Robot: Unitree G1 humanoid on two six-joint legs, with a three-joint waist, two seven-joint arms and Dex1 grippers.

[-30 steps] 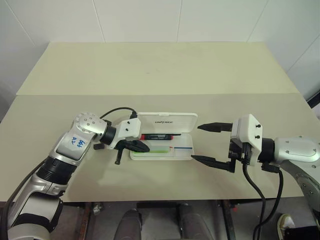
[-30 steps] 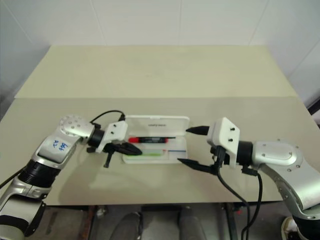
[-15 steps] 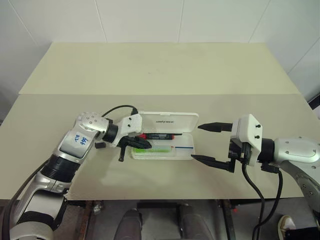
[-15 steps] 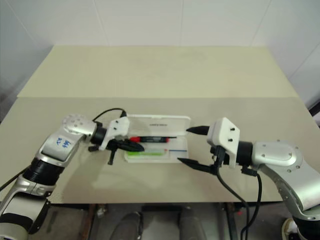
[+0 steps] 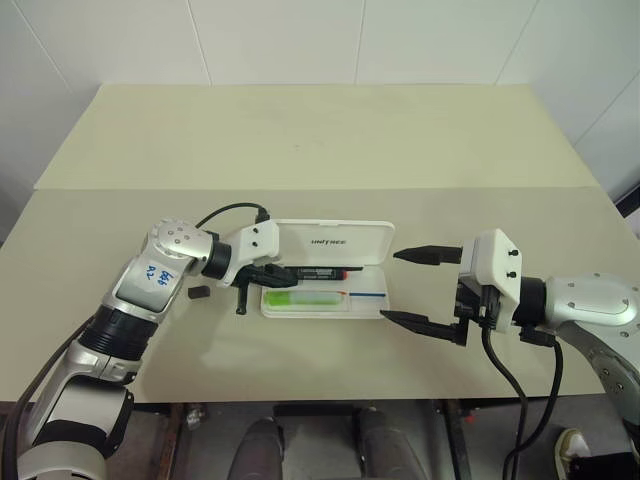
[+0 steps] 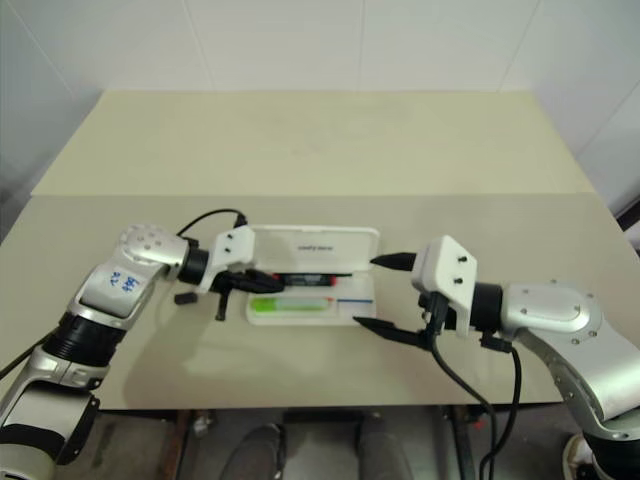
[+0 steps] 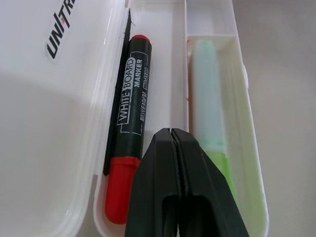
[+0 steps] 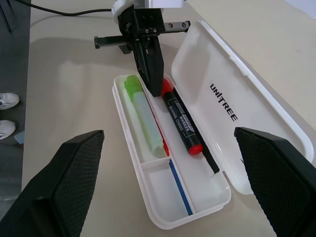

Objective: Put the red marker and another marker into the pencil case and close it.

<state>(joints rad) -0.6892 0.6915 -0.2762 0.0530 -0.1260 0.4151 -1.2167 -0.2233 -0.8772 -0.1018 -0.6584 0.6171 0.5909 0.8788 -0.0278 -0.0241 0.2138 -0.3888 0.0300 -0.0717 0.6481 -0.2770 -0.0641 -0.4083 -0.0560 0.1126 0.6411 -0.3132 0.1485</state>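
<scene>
The white pencil case (image 5: 372, 305) lies open at the table's middle, its lid (image 5: 335, 240) laid back on the far side. The red marker (image 5: 322, 271) lies in the tray's far row. The pale green marker (image 5: 301, 298) lies in the near row. My left gripper (image 7: 172, 132) is shut and empty. Its tip hangs over the case's left end, between the red marker (image 7: 129, 129) and the green marker (image 7: 209, 113); I cannot tell whether it touches them. My right gripper (image 5: 411, 288) stands wide open just right of the case, holding nothing.
A small black bit (image 5: 197, 293) lies on the table left of the case, under my left arm. A thin red-and-blue strip (image 8: 178, 186) lies in the tray, its blue end in the right compartment. A seam crosses the table beyond the case.
My left gripper, still shut, has swung a little from over the green marker's left end toward the red marker's end. The right arm has not moved.
</scene>
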